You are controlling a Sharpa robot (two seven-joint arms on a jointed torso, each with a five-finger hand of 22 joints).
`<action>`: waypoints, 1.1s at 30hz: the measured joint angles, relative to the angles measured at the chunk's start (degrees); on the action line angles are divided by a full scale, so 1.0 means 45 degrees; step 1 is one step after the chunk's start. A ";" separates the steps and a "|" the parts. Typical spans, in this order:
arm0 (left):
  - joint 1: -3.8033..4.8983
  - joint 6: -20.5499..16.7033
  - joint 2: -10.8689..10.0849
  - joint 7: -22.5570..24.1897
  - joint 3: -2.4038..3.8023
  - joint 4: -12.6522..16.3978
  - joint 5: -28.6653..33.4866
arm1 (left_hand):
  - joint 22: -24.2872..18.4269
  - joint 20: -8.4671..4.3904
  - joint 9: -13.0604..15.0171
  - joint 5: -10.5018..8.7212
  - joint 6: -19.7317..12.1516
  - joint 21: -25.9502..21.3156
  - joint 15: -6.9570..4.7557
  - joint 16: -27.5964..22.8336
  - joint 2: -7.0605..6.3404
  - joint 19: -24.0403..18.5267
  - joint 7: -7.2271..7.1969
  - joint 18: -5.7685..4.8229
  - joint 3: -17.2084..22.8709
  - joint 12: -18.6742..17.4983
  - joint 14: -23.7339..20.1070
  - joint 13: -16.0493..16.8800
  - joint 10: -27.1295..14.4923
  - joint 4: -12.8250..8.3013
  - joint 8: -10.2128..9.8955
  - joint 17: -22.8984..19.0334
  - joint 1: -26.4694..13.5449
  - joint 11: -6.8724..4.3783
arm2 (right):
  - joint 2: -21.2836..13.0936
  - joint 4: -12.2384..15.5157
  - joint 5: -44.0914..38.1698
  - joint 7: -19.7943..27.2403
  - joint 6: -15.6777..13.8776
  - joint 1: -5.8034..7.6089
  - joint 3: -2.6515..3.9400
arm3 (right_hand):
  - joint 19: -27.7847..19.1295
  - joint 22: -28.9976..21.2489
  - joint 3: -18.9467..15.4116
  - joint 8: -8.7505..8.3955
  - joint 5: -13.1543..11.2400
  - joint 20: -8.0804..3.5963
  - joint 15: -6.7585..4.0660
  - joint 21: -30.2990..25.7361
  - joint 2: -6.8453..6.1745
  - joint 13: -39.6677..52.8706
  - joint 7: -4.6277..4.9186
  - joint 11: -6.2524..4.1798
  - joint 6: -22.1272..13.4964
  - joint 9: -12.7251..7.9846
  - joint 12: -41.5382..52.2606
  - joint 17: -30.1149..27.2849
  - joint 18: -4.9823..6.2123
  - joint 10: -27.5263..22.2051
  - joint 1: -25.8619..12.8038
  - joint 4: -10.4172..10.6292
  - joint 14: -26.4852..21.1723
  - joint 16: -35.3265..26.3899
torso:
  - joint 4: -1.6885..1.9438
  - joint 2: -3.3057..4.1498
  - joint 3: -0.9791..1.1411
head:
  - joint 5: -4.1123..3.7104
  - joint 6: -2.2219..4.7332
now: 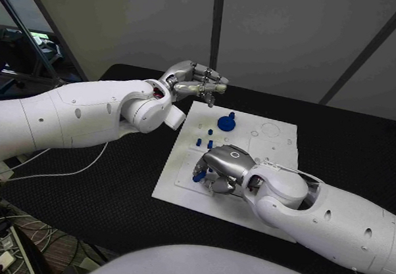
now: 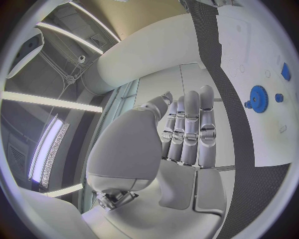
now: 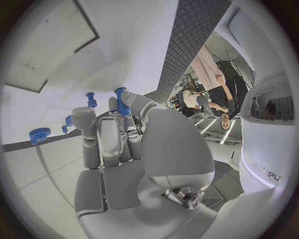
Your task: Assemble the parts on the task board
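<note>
Parts for the assembly are small blue plastic pieces, spread over the flat white task board [image 1: 254,149] that lies in the middle of the black worktop [image 1: 106,193]. A blue toothed gear [image 1: 227,121] already stands on the board's far half, with a couple of short blue pegs [image 1: 204,142] upright just nearer the robot; these look seated, though how firmly cannot be told. The right hand [image 1: 221,172] is low over the near left part of the board, its silver fingers curled around a blue peg-shaped piece [image 3: 122,101] whose tip juts out above the fingertips in the right wrist view; in the head view a bit of blue [image 1: 198,175] also shows by that hand, so this piece appears to be the one being placed now. The left hand [image 1: 197,79] is raised beyond the board's far left corner, its fingers drawn in together with nothing visible between them. Several round sockets and outlines on the board's far right remain unfilled, so by my judgement the work is partly done: some pieces set, one in hand, and more positions left to fill.
</note>
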 measured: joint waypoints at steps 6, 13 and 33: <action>0.0000 0.0014 -0.0003 -0.0019 0.0000 0.0000 0.0000 | -0.0010 0.0000 -0.0001 0.0000 0.0000 0.0000 0.0000 0.0000 0.0000 0.0000 0.0000 0.0001 0.0000 0.0000 0.0000 -0.0001 0.0001 0.0000 0.0000 0.0000 0.0000 0.0000 | 0.0085 -0.0075 -0.0030 -0.0023 0.0017 -0.0003 -0.0007 | -0.0142 -0.0284 -0.0046 -0.0279 0.0013 0.0143 0.0015 -0.0147 -0.0098 -0.0139 0.0207 0.0227 -0.0453 -0.0083 -0.0368 -0.0214 -0.0001 -0.0560 -0.0311 0.0050 0.0001 0.0000 | 0.0013 0.0002 -0.0013 | -0.0004 0.0000; 0.0000 0.0025 -0.0009 -0.0036 0.0000 0.0009 0.0000 | -0.0010 0.0000 0.0010 0.0000 -0.0047 -0.0050 0.0044 0.0000 0.0000 0.0000 0.0047 0.0000 0.0000 0.0000 -0.0044 0.0012 0.0002 0.0000 0.0000 0.0000 0.0000 0.0000 | 0.0191 -0.0193 -0.0058 -0.0097 0.0131 -0.0003 -0.0008 | -0.0300 -0.0533 -0.0081 -0.0557 0.0047 0.0300 0.0186 -0.0338 -0.0295 -0.0188 0.0227 0.0441 -0.0975 -0.0263 -0.0808 -0.0386 -0.0001 -0.1399 -0.0542 0.0086 0.0001 -0.0071 | 0.0018 0.0005 -0.0016 | 0.0011 0.0000; 0.0000 0.0067 -0.0017 -0.0084 -0.0001 0.0002 0.0000 | -0.0008 0.0000 0.0008 0.0000 -0.0046 -0.0050 0.0044 0.0000 0.0000 0.0000 0.0046 0.0000 0.0000 0.0000 -0.0044 0.0009 0.0006 0.0000 0.0000 -0.0009 0.0000 0.0002 | 0.0032 -0.0016 -0.0034 0.0107 -0.0224 -0.0001 -0.0008 | -0.0893 -0.1554 -0.1177 -0.0556 0.0118 0.0568 0.0480 -0.1125 -0.0616 -0.0136 -0.0455 0.0727 -0.3280 -0.0376 -0.0945 -0.0782 -0.0001 -0.3555 -0.0586 0.0086 -0.0067 -0.0226 | 0.0001 0.0001 0.0001 | -0.0010 0.0000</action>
